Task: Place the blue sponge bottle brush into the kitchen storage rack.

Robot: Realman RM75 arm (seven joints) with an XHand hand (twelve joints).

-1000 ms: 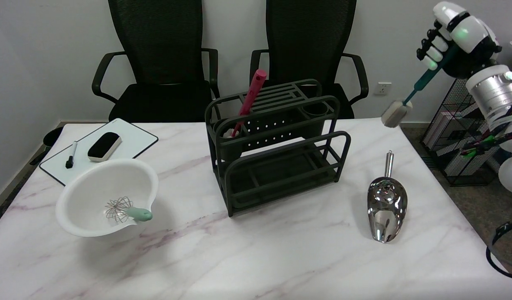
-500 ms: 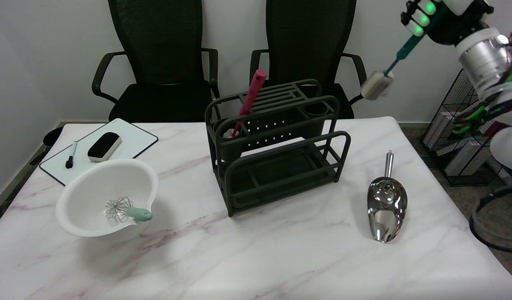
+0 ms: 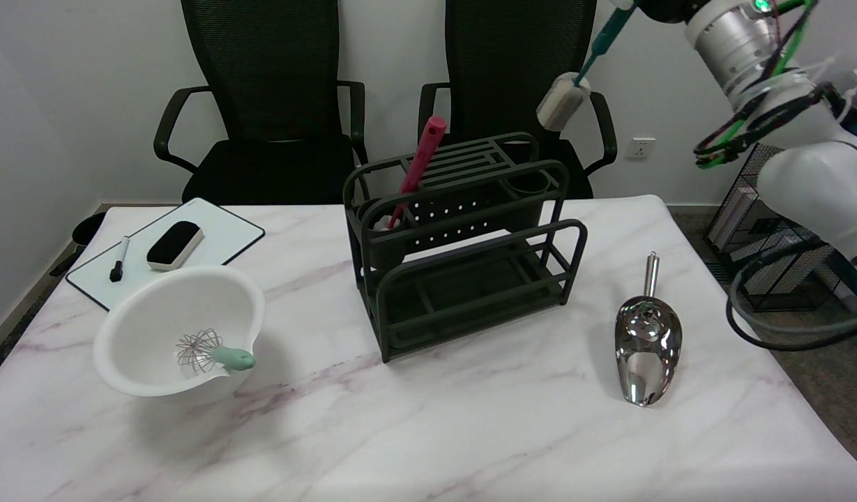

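The tabletop (image 3: 470, 432) carries a dark storage rack (image 3: 463, 244) at its centre. A white bowl (image 3: 180, 328) sits at the left, a metal scoop (image 3: 646, 345) at the right. The bottle brush (image 3: 571, 87) hangs in the air above the rack's right end, sponge head down. The robot hand is at the top edge of the frame; it grips the brush.

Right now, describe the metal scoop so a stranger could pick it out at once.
Start at the dark storage rack in the middle of the marble table, then look right toward the table's right edge. The metal scoop lies flat there, alone, its thin handle pointing away. It is the only shiny, mirror-like thing on the table.
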